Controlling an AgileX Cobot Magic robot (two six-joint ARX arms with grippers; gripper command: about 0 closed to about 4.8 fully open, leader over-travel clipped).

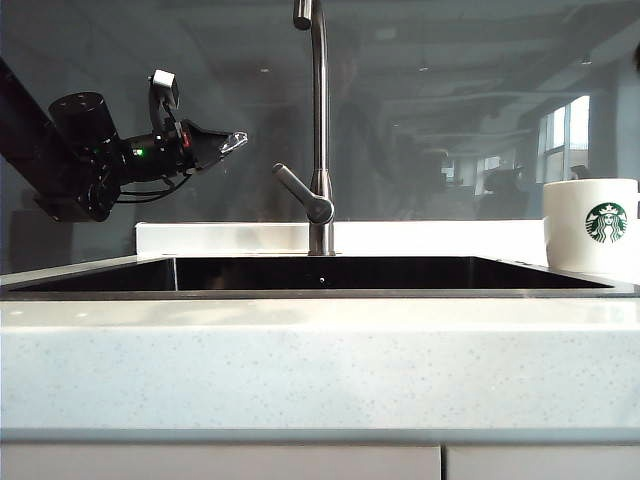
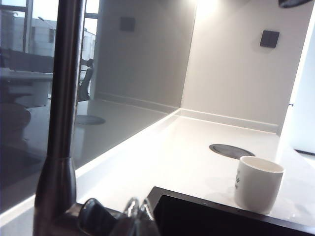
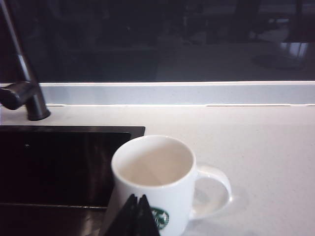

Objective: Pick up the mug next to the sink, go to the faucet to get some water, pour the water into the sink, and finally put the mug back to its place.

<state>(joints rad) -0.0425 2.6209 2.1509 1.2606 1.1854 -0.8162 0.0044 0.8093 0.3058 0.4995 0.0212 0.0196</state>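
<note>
The white mug (image 1: 592,225) with the green logo stands upright and empty on the countertop at the right end of the black sink (image 1: 320,273). The steel faucet (image 1: 320,130) rises behind the middle of the sink, its lever angled to the left. My left gripper (image 1: 236,141) hangs shut and empty in the air left of the faucet. In the left wrist view its tips (image 2: 138,207) sit near the faucet (image 2: 64,98), with the mug (image 2: 257,183) far off. My right gripper (image 3: 138,200) is shut, empty, just in front of the mug (image 3: 155,177), outside the exterior view.
A dark glossy glass panel (image 1: 450,110) backs the counter behind the sink. The speckled white countertop (image 1: 320,360) runs along the front. In the left wrist view a round dark disc (image 2: 231,151) lies in the counter beyond the mug, near the corner walls.
</note>
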